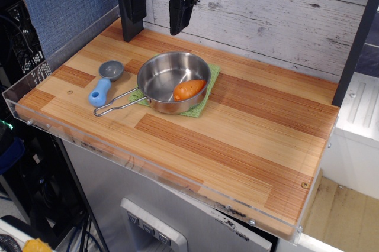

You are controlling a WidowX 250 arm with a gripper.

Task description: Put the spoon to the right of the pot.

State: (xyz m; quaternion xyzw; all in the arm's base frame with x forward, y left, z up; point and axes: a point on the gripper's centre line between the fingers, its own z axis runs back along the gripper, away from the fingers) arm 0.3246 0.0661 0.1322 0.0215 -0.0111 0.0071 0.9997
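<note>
The spoon [105, 81] lies on the wooden table to the left of the pot, its grey bowl toward the back and its light-blue handle toward the front. The pot [172, 81] is a shiny steel pan on a green cloth [204, 99]. Its wire loop handle points left-front, ending close to the spoon's handle. An orange food piece [189, 89] lies inside the pot. My gripper [156, 21] hangs open and empty above the table's back edge, behind the pot, with two black fingers [131, 9] wide apart.
The wooden table [237, 133] has a clear plastic rim along the front and left edges. A grey plank wall [266, 15] stands behind, a blue panel [65, 3] at the left, and a dark post [358, 39] at the right.
</note>
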